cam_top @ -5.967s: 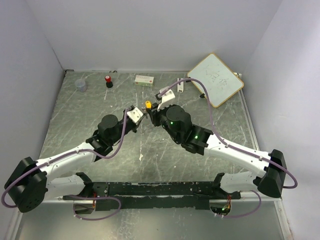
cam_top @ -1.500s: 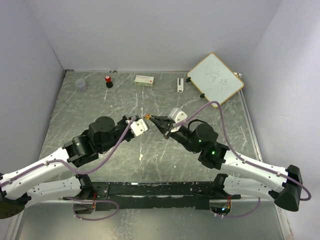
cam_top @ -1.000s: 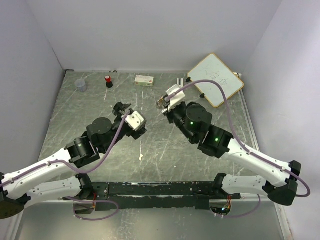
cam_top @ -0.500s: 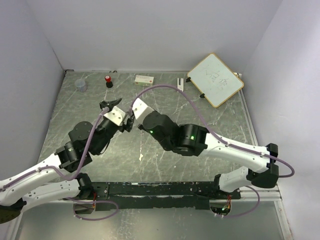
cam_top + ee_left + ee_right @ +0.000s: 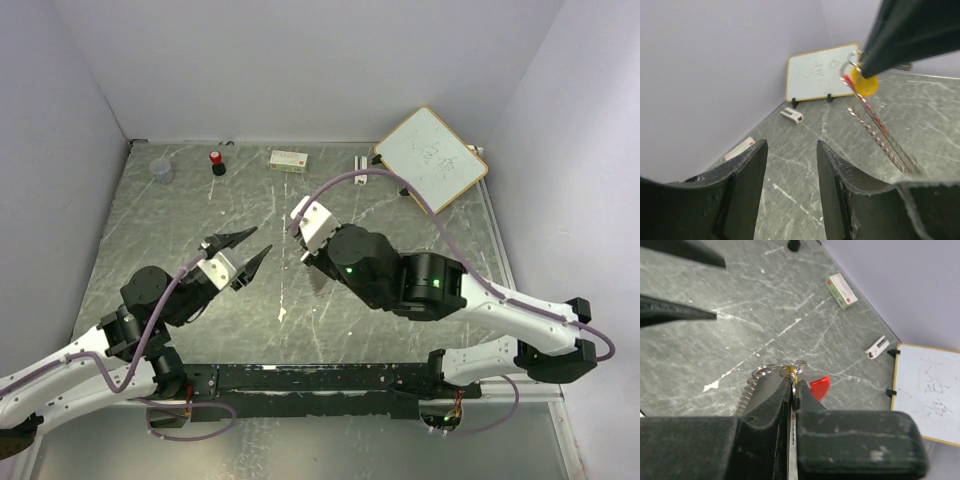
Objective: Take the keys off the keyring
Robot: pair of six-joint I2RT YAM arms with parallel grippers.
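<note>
One bunch of keys (image 5: 747,393) is held clear of the bench (image 5: 170,215) by the right gripper (image 5: 792,384) alone. Its fingers (image 5: 771,407) are pressed together on the keyring (image 5: 793,368), whose thin silvery loops are pinched at the very tips and stick out just beyond them.

The keys are hung from that ring. A yellow-headed key (image 5: 863,84) is seen right under the fingertips in the left wrist view. A red key (image 5: 819,385) is seen just beside the fingers in the right wrist view. A toothed silvery blade is trailed downward on the other side.

The left gripper (image 5: 790,147) is held with its fingers (image 5: 747,185) spread wide. It is pointed toward the bunch from near by, but is kept apart from it.

Near the far right corner a whiteboard (image 5: 432,158) is stood on edge. A small white box (image 5: 288,159) and a red-capped bottle (image 5: 216,160) are set along the far edge of the bench, well apart from both grippers.
</note>
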